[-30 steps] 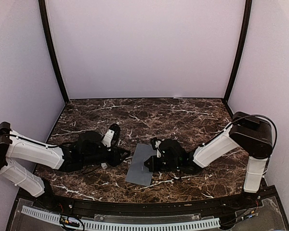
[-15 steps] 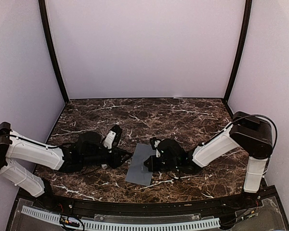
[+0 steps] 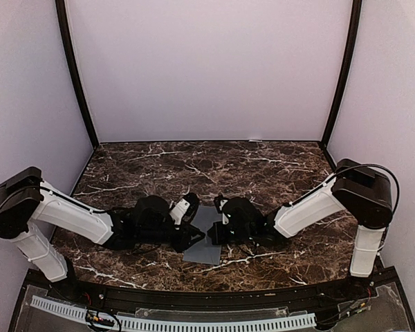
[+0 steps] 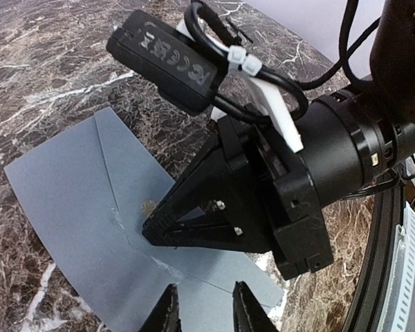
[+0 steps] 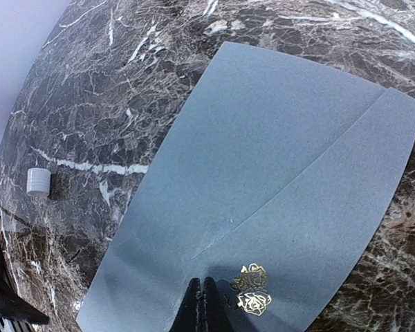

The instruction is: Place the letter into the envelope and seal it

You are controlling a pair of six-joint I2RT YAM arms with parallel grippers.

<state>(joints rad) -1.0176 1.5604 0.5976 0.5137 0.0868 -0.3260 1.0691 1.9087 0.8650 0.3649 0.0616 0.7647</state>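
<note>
Envelope (image 3: 206,238) lies flat on the marble table (image 3: 263,166), flap folded down; no letter shows. Right gripper (image 5: 200,282), clenched empty, rests its tip beside the gold rose sticker (image 5: 250,290); left gripper (image 4: 204,304) hovers parted, holding nothing. Any sideways push could slide or crease the paper, misaligning the seal.

The envelope (image 3: 203,253) lies flat on the table (image 3: 263,166) near its front edge. The left gripper (image 3: 198,237) is over its left side, the right gripper (image 3: 211,235) on its middle, the two facing each other. A cap (image 5: 38,180) stands apart.
</note>
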